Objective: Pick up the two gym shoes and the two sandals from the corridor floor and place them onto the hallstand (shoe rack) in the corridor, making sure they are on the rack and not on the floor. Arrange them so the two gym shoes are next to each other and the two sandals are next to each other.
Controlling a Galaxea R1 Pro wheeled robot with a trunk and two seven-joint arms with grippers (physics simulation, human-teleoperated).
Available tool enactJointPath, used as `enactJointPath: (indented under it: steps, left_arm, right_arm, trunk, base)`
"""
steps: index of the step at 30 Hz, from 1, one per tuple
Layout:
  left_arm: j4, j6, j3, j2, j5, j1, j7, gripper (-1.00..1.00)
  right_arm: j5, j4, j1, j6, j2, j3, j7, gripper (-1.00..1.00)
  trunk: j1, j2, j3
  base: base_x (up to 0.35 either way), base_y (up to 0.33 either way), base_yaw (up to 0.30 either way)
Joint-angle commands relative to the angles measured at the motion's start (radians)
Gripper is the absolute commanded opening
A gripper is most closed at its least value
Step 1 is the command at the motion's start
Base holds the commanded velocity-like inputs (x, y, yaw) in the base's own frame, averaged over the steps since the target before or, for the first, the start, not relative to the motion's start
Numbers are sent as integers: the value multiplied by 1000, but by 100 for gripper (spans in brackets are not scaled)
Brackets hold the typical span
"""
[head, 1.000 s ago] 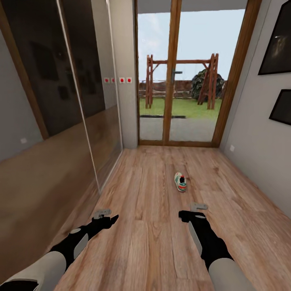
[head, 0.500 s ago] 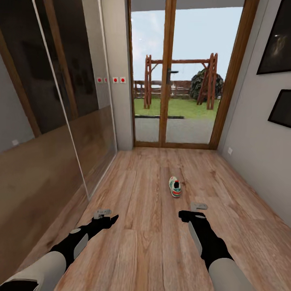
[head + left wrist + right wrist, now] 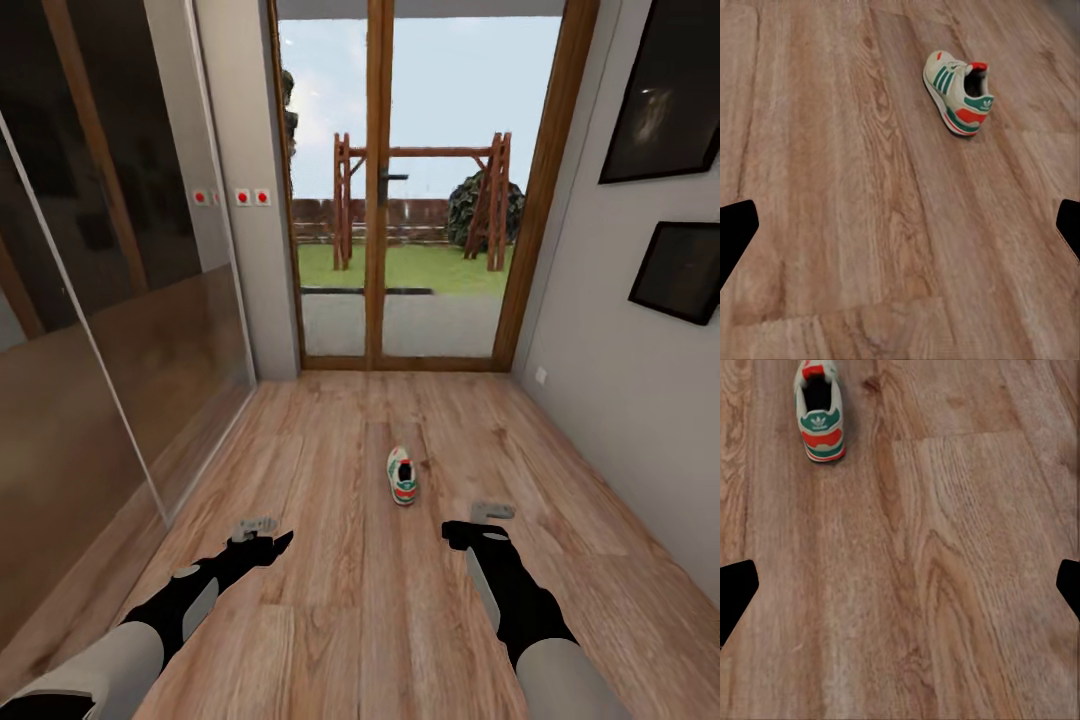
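One gym shoe (image 3: 402, 476), cream-white with green stripes and a red heel patch, lies on the corridor floor (image 3: 330, 600) ahead of me, heel toward me. The left wrist view shows the same gym shoe (image 3: 958, 91) some way beyond the gripper, and in the right wrist view the gym shoe (image 3: 819, 412) is farther off. My left gripper (image 3: 265, 533) and right gripper (image 3: 472, 520) hover well above the planks, both open and holding nothing, with the shoe ahead between them. The second gym shoe, both sandals and the hallstand are out of view.
A glass double door (image 3: 400, 200) with a wooden frame closes the corridor's far end. Mirrored wardrobe panels (image 3: 110, 330) run along the left, and a grey wall (image 3: 620, 400) with dark pictures (image 3: 660, 90) along the right.
The whole view has shifted as I rolled forward and turned: the shoe and door appear nearer and further left. The arms keep the same pose.
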Motion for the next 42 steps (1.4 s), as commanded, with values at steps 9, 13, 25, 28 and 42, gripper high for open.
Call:
enactJointPath:
  steps: [9, 13, 25, 28, 42]
  left_arm:
    - [1, -4, -6, 1, 8, -1, -2, 100]
    - [1, -3, -6, 1, 8, -1, -2, 100]
    - [1, -3, -6, 1, 8, -1, -2, 100]
    - [1, -3, -6, 1, 9, -1, -2, 100]
    - [1, -3, -6, 1, 8, -1, -2, 100]
  right_arm:
    - [5, 0, 0, 6, 1, -3, 1, 100]
    - [5, 0, 0, 6, 1, -4, 2, 100]
    - [5, 0, 0, 6, 1, -4, 2, 100]
    - [5, 0, 0, 6, 1, -4, 2, 100]
    - [5, 0, 0, 6, 1, -4, 2, 100]
  trunk:
    - [0, 0, -1]
    - [0, 0, -1]
    - [0, 0, -1]
    - [0, 0, -1]
    - [0, 0, -1]
  base:
    - [306, -177, -11]
    - [335, -111, -1]
    - [344, -23, 0]
    - [347, -1, 0]
    - [347, 0, 0]
